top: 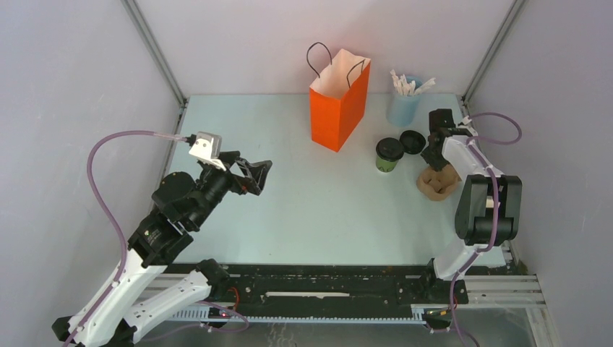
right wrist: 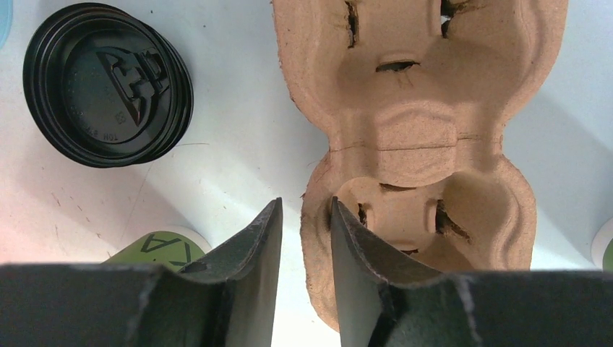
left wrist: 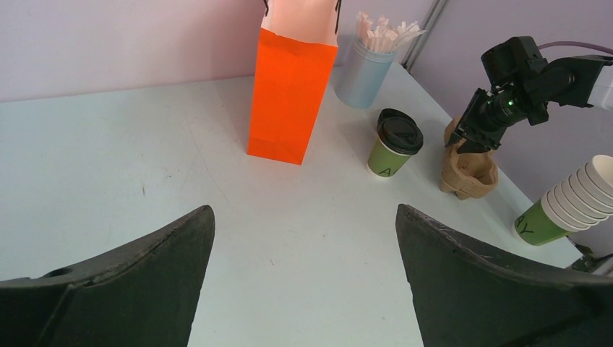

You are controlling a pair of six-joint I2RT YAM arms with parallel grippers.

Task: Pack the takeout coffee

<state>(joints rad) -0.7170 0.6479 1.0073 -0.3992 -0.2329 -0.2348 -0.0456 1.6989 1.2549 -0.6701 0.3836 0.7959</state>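
Note:
The takeout coffee (top: 389,154), an olive-green cup with a black lid, stands upright on the table right of the orange bag (top: 338,101); it also shows in the left wrist view (left wrist: 394,144). My right gripper (top: 434,155) is over a brown pulp cup carrier (right wrist: 419,144), right of the coffee. Its jaws (right wrist: 305,206) stand a narrow gap apart, one finger outside the carrier's rim and one inside, with a strip of table showing between. My left gripper (left wrist: 303,217) is wide open and empty, at mid-left (top: 260,177), far from the cup.
A stack of black lids (top: 413,141) lies just behind the coffee. A pale blue cup of white sticks (top: 402,107) stands at the back right. Stacked lidless green cups (left wrist: 571,202) lie at the right edge. The bag stands upright and open-topped.

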